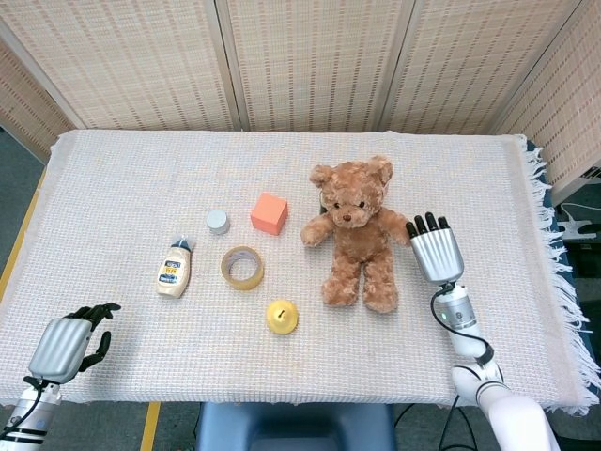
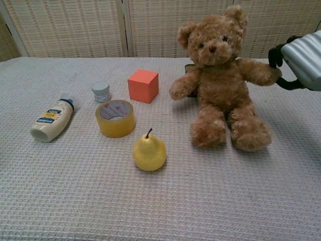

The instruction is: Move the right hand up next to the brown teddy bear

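The brown teddy bear sits upright a little right of the table's middle, facing the robot, with its head toward twelve o'clock and its legs toward six, so its long axis runs twelve to six. The right hand lies at about three o'clock from the bear's body, palm down, its dark fingers pointing toward twelve and lying roughly parallel to that axis. From the hand, the bear is at about nine to ten o'clock.

In the chest view the right hand is cut by the frame's edge, and its fingertips appear to touch the end of the bear's outstretched arm. The fingers are somewhat bent and a little apart, and the end of the bear's arm is held between them and the thumb.

The left hand rests at the near left corner of the table, at about eight o'clock from the bear and well apart from it. Its fingers are curled in on nothing. The right hand is plainly the nearer one.

Judged from this, the approach looks all but complete. Any remaining move is a small shake of the bear's arm up and down, and pushing further toward nine o'clock risks tipping the bear.
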### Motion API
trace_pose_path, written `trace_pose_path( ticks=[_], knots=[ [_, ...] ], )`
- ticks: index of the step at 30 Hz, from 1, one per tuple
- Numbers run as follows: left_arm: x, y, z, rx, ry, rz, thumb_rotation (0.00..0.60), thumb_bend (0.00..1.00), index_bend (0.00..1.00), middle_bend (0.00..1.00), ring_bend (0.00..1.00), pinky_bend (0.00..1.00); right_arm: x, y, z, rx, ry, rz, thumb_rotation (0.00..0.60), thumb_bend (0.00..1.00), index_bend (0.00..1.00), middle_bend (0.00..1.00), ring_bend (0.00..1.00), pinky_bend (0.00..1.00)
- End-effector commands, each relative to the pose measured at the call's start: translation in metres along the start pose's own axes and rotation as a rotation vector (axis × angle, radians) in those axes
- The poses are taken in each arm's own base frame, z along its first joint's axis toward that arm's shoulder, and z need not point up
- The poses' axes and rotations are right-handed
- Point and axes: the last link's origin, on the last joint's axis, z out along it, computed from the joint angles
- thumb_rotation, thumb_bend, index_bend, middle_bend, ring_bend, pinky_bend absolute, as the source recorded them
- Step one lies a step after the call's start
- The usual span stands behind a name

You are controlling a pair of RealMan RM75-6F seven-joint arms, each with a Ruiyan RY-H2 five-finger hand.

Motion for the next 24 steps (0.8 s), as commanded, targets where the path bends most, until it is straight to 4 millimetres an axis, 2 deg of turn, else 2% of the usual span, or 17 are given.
trace_pose_path(
  ticks=[1, 12, 20, 24],
  knots=[
    [0.000, 0.000, 0.000, -0.004, 0.002, 0.004, 0.600, 0.54, 0.27, 0.37, 0.36, 0.56, 0.006, 0.000, 0.005, -0.012, 0.035, 0.002, 0.600, 0.18, 0.54, 0.50, 0.40, 0.61],
    [-0.001, 0.001, 0.000, -0.005, -0.005, 0.005, 0.600, 0.54, 0.27, 0.37, 0.36, 0.56, -0.010, -0.005, -0.010, 0.014, -0.069, -0.005, 0.600, 0.18, 0.54, 0.50, 0.40, 0.61],
    [0.000, 0.002, 0.000, -0.007, -0.003, 0.005, 0.600, 0.54, 0.27, 0.37, 0.36, 0.56, 0.003, 0.002, 0.001, -0.027, 0.023, -0.019, 0.600, 0.18, 0.54, 0.50, 0.40, 0.61],
    [-0.001, 0.002, -0.001, -0.011, -0.004, 0.011, 0.600, 0.54, 0.27, 0.37, 0.36, 0.56, 0.002, 0.002, -0.001, -0.026, 0.014, 0.001, 0.600, 0.18, 0.54, 0.50, 0.40, 0.61]
  ],
)
